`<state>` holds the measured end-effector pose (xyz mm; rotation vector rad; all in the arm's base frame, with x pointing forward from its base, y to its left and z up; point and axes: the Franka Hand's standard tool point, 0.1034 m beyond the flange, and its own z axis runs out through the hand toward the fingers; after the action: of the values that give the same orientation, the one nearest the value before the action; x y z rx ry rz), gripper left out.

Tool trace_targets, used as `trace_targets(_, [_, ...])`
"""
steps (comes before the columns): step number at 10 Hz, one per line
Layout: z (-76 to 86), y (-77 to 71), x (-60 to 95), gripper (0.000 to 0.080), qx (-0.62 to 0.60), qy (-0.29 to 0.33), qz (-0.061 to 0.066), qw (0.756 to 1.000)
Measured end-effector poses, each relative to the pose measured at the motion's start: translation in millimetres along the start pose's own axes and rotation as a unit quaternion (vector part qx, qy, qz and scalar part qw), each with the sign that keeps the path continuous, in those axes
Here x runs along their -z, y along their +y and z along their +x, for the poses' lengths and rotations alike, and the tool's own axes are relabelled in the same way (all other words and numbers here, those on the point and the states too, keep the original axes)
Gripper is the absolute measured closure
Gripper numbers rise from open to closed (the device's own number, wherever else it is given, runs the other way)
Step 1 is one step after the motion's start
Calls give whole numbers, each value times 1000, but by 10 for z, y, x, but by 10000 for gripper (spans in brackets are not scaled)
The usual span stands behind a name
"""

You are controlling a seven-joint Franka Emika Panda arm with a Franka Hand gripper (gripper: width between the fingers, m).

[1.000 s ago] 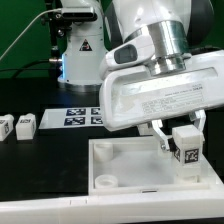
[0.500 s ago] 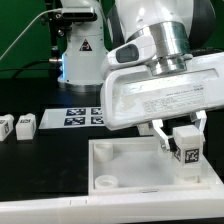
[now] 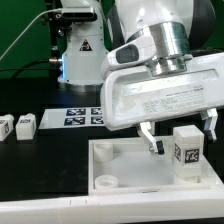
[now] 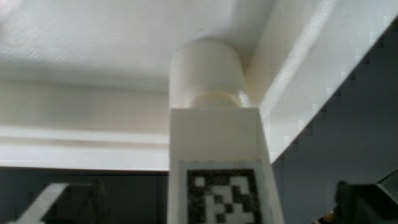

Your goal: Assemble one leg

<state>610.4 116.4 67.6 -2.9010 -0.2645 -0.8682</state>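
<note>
A white leg (image 3: 186, 150) with a black-and-white tag stands upright in the near corner socket of the large white tray-like piece (image 3: 125, 205), on the exterior view's right. My gripper (image 3: 183, 137) is open around it, one finger (image 3: 152, 141) on each side and both clear of the leg. In the wrist view the leg (image 4: 221, 150) rises between the spread fingers (image 4: 54, 205), its tag facing the camera, with the white tray (image 4: 89, 110) behind it.
Two more white tagged legs (image 3: 5, 126) (image 3: 26, 124) lie on the black table at the exterior view's left. The marker board (image 3: 82, 116) lies behind the tray. A second white robot arm (image 3: 78, 50) is at the back.
The gripper's fingers have spread apart and let go of the leg, which stays standing in the tray's corner. The arm itself has barely moved.
</note>
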Motion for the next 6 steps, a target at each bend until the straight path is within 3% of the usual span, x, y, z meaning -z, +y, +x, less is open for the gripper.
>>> trace_targets(6, [-3, -50, 42, 151, -7, -25, 5, 1000])
